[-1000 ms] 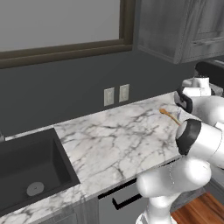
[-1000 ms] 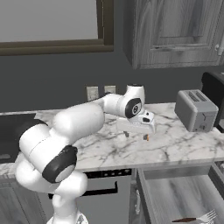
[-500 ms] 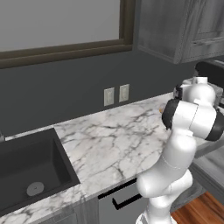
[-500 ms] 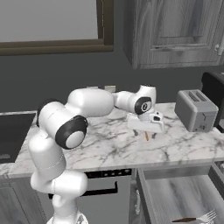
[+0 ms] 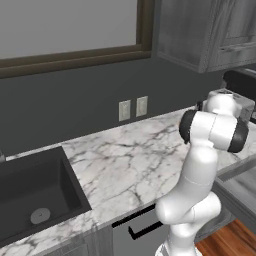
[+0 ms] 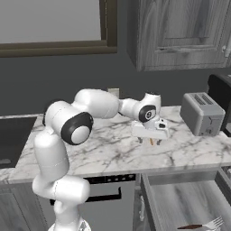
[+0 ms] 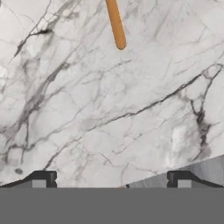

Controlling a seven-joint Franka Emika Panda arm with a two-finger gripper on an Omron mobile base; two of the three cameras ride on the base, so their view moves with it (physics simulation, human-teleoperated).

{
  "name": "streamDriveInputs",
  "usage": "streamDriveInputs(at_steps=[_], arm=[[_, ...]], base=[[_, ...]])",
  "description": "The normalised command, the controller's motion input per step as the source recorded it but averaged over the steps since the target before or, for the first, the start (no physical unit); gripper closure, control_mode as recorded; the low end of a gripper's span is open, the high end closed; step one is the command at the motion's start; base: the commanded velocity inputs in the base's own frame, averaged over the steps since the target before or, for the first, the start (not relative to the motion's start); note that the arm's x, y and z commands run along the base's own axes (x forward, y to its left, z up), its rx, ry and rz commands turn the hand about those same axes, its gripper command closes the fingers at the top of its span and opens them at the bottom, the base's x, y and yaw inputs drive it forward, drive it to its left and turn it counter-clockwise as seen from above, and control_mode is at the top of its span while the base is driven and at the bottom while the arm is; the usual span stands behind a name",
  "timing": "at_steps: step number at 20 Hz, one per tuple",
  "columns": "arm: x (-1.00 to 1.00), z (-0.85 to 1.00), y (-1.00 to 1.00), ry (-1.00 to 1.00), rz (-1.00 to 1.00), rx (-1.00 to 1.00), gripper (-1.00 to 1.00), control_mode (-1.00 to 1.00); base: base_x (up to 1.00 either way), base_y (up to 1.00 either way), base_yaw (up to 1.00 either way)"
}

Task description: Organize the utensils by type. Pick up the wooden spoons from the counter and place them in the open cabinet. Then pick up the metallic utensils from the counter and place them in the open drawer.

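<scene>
Tool (image 7: 111, 183) status: my fingertips (image 7: 43, 178) stand wide apart above the marble table (image 7: 131, 109), holding nothing and touching nothing. Ahead of my tool, well apart from both tips, an orange-tan wooden spoon handle (image 7: 115, 24) lies flat on the table.

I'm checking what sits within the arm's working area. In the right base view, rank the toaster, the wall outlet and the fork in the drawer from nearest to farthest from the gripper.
From the gripper:
1. Wall outlet, behind it on the wall, and toaster, on its other side: too close to call.
2. Fork, down in the open drawer, farthest.
</scene>
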Motion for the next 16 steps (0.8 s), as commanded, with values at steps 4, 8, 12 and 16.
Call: streamDriveInputs(at_steps=[4,8,12,16], arm=[[0.35,-0.22,0.03,0.0,0.02,0.0,-1.0,-1.0],[0.41,-0.02,0.06,-0.04,0.0,0.0,-1.0,-1.0],[0.35,-0.13,0.0,-0.03,0.01,0.01,-1.0,-1.0],[0.38,-0.26,0.01,-0.01,0.0,0.0,-1.0,-1.0]], base=[[0.0,0.0,0.0],[0.0,0.0,0.0],[0.0,0.0,0.0],[0.0,0.0,0.0]])
